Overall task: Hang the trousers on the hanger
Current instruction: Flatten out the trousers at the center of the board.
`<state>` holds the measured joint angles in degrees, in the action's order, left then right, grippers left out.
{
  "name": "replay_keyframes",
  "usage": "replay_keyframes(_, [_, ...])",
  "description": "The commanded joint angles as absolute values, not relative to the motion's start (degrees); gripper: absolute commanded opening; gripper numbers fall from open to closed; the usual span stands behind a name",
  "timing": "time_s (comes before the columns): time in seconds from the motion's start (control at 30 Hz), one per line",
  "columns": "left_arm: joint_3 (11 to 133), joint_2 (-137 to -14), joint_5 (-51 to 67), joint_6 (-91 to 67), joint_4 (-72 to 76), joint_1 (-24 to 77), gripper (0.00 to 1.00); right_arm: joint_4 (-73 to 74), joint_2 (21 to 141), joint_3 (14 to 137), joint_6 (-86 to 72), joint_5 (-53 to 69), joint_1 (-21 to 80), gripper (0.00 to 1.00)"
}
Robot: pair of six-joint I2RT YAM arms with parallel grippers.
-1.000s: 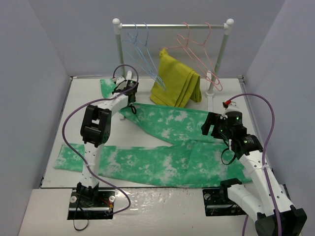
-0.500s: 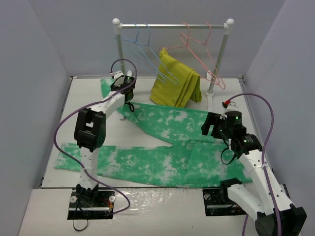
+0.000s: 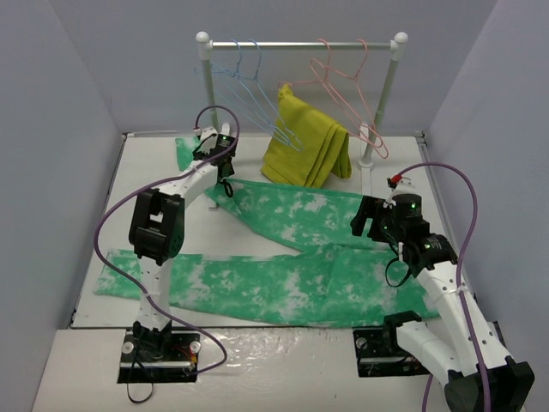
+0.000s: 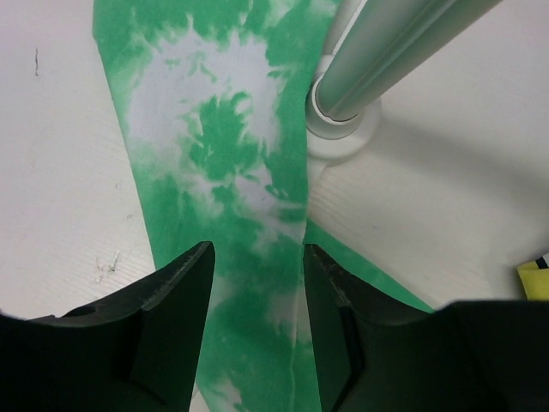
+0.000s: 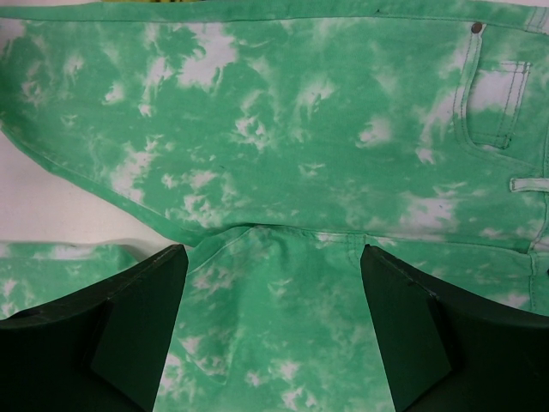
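Overhead, in the top external view, the trousers [image 3: 292, 257] lie spread flat on the table [image 3: 137, 180]. One leg runs along the near edge toward the left. The other leg angles up to the far left corner, ending beside the left post of the rack [image 3: 300, 43]. The hanger [image 3: 243, 80], light-blue wire, hangs by its hook from the rack rail with a matching one alongside; both are well apart from the trousers. Pink hangers [image 3: 343, 77] and a yellow garment [image 3: 304, 146] hang farther right. The left gripper [image 3: 208, 153] is over the far leg; the right gripper [image 3: 364, 221] is over the waist end.

In the left wrist view, the left gripper [image 4: 257, 318] has its fingers [image 4: 184, 292] moderately apart. They straddle the trouser leg [image 4: 214, 129] without clamping it. Whether they touch the cloth cannot be told. The rack post base [image 4: 343, 129] stands just beside the leg.

In the right wrist view, the right gripper [image 5: 270, 326] has its fingers [image 5: 146, 292] spread wide and holds nothing. The crotch seam of the trousers [image 5: 300, 129] lies between them, and a pocket [image 5: 497, 103] is at upper right.
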<state>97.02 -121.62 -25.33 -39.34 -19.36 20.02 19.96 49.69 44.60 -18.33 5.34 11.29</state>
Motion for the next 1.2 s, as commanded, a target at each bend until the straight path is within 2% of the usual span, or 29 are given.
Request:
replay_keyframes(0.0, [99.9, -120.8, -24.6, -38.6, -18.2, 20.7, 0.44, 17.8, 49.3, 45.0, -17.8, 5.6, 11.1, 0.79])
replay_keyframes(0.23, [101.7, -123.3, -25.6, -38.8, -21.1, 20.8, 0.42, 17.6, 49.4, 45.0, -17.8, 5.7, 11.1, 0.80])
replay_keyframes(0.4, [103.3, -124.8, -27.0, -38.9, -23.4, 20.7, 0.29, 17.5, 49.3, 45.0, -17.8, 5.7, 11.1, 0.80])
replay_keyframes(0.53, [104.1, -124.4, -28.3, -39.3, -25.1, 20.7, 0.10, 17.6, 49.3, 45.1, -17.8, 5.8, 11.1, 0.80])
replay_keyframes(0.73, [102.3, -116.8, -29.4, -38.2, -24.8, 20.7, 0.09, 17.5, 49.6, 45.1, -17.7, 5.8, 11.1, 0.80])
replay_keyframes(0.87, [95.2, -107.3, -29.6, -40.4, -24.7, 20.3, 0.08, 17.6, 49.7, 45.4, -17.5, 6.2, 11.1, 0.80])
replay_keyframes(1.17, [60.3, -79.5, -30.0, -57.8, -21.6, 17.2, 0.08, 17.5, 49.6, 45.7, -17.2, 6.8, 11.2, 0.80])
